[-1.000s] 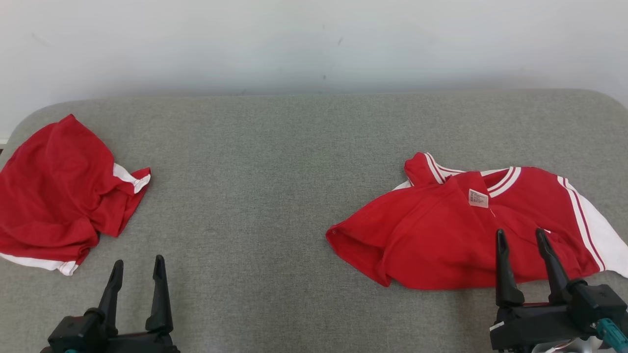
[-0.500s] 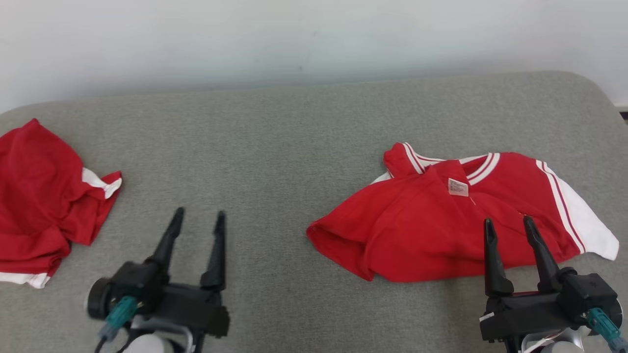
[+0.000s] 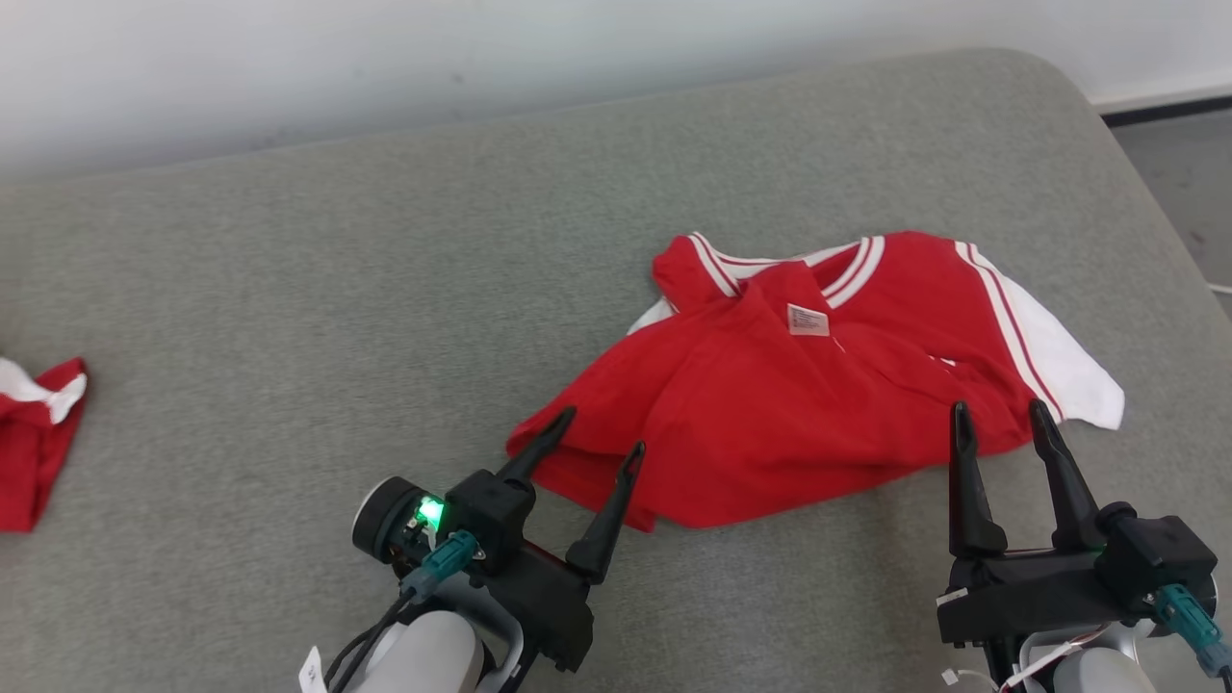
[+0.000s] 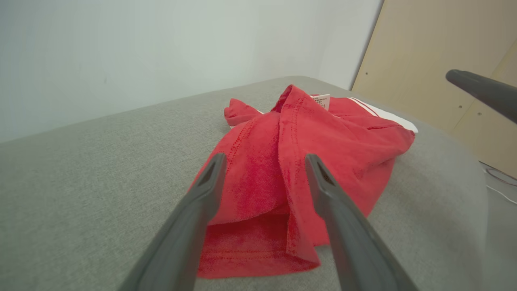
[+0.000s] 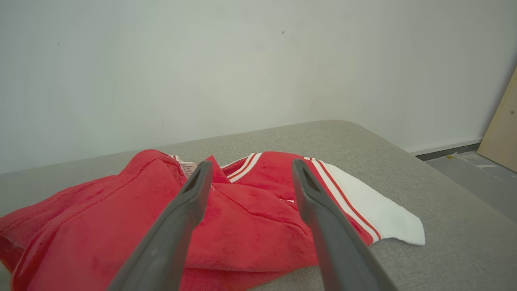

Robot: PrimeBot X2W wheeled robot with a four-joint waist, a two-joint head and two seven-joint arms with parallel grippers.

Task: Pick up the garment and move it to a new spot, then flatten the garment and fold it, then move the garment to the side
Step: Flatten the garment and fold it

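Since the earlier frame the head camera has swung right. The left hand [image 3: 603, 430] has come in from the near left, and its fingertips now sit at the near-left hem of the garment [image 3: 770, 414]. Its two fingers are spread wide and hold nothing. The right hand [image 3: 998, 408] is equally wide and empty, its tips over the garment's near-right hem. The crumpled red shirt lies right of centre on the grey padded surface [image 3: 337, 289]. Its long axis runs left to right, with the striped collar toward the far edge and a white sleeve [image 3: 1068, 375] toward the right edge. A second red garment [image 3: 34, 462] lies at the left edge.

Left wrist view: the open hem of the garment [image 4: 343, 137] faces the spread left hand [image 4: 264, 157], and a white label [image 4: 321, 100] sits at its far end.

Right wrist view: the right hand [image 5: 251, 163] hovers apart over the garment [image 5: 262, 226].
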